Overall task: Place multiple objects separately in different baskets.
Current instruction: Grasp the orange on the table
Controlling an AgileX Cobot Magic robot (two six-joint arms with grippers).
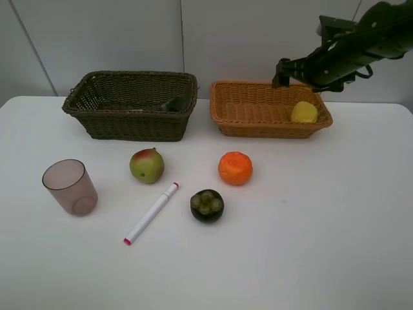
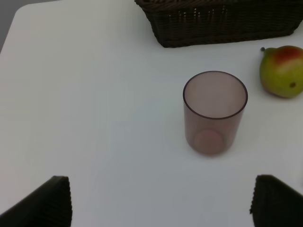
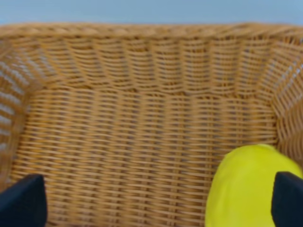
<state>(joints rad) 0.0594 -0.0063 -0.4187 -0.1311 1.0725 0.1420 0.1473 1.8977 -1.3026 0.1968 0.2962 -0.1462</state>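
Exterior high alone, orange (image 1: 235,168), white marker (image 1: 151,213)

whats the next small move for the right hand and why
Probably lift the right hand straight up, clear of the tan basket. The lemon already lies on the basket's floor and the hand is wide open, not gripping it, so the drop looks done. The orange seems a sensible next target.

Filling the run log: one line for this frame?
right tool: open over tan basket | lemon: in tan basket | left tool: open, facing cup | mango, orange, marker, dark fruit: on table
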